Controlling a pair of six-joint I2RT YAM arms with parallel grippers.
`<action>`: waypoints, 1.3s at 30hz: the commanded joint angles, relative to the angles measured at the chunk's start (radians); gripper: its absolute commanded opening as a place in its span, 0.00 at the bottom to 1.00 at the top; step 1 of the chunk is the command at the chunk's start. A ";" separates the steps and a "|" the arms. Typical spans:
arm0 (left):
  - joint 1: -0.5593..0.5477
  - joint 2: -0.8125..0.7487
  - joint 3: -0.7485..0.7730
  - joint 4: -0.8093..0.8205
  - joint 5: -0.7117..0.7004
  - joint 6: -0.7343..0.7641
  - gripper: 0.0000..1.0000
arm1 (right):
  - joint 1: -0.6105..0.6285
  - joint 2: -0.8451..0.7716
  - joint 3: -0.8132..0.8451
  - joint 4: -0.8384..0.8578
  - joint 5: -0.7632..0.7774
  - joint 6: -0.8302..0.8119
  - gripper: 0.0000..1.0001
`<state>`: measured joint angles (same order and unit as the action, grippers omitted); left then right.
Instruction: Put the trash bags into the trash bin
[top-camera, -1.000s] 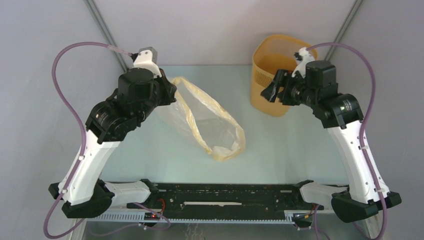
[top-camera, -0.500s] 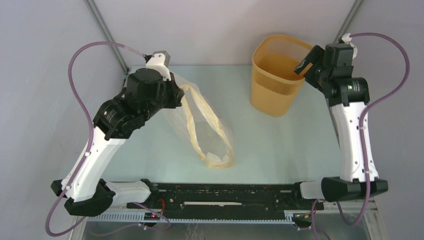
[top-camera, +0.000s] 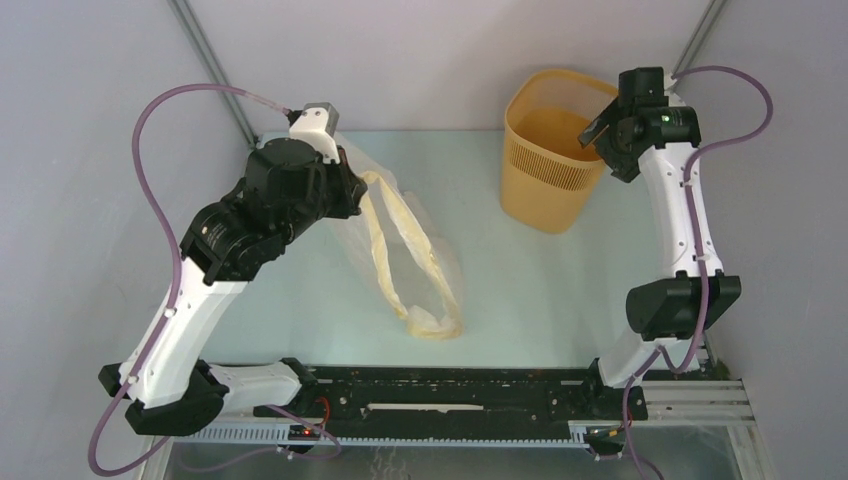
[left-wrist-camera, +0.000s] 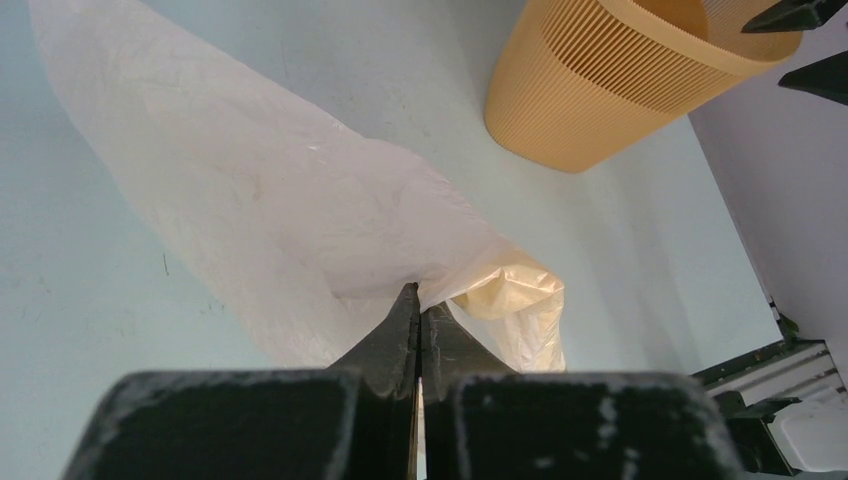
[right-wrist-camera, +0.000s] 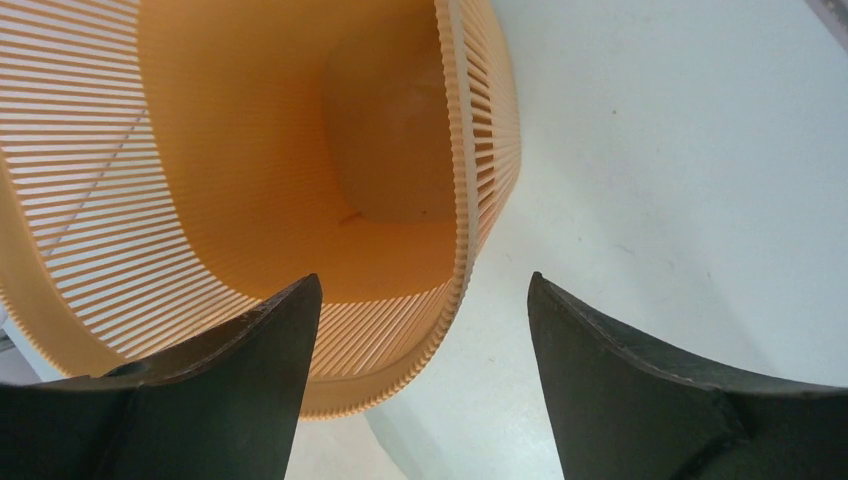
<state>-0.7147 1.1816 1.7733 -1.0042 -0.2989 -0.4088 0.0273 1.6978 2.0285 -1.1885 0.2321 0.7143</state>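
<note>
The trash bag (top-camera: 410, 250) is a translucent whitish bag with a pale yellow rim. It hangs from my left gripper (top-camera: 347, 195) down to the table, its yellow mouth folded narrow at the near end. In the left wrist view my left gripper (left-wrist-camera: 418, 292) is shut on a fold of the bag (left-wrist-camera: 260, 200). The yellow-orange slitted trash bin (top-camera: 545, 175) stands upright at the back right and looks empty inside (right-wrist-camera: 250, 150). It also shows in the left wrist view (left-wrist-camera: 600, 90). My right gripper (top-camera: 598, 125) is open above the bin's right rim, which lies between its fingers (right-wrist-camera: 422, 285).
The pale green table (top-camera: 540, 290) is walled by grey panels at the back and sides, with slanted frame poles (top-camera: 215, 70) in the back corners. A black rail (top-camera: 450, 395) runs along the near edge between the arm bases.
My right arm has swung from the bin's front side up to its right rim, gripper open. My left gripper has shifted slightly right with the bag, whose mouth has drawn narrower.
</note>
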 joint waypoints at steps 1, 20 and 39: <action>0.006 -0.010 0.000 0.036 0.025 0.023 0.00 | 0.031 -0.019 -0.036 -0.003 0.033 0.052 0.82; 0.006 -0.010 -0.003 0.048 0.040 0.028 0.00 | 0.105 -0.193 -0.232 -0.023 0.014 0.004 0.37; 0.006 -0.001 0.039 0.055 0.090 -0.012 0.00 | 0.101 -0.315 -0.258 -0.100 -0.085 -0.052 0.16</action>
<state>-0.7147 1.1923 1.7733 -0.9794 -0.2199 -0.4107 0.1368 1.4269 1.7653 -1.3304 0.1967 0.6701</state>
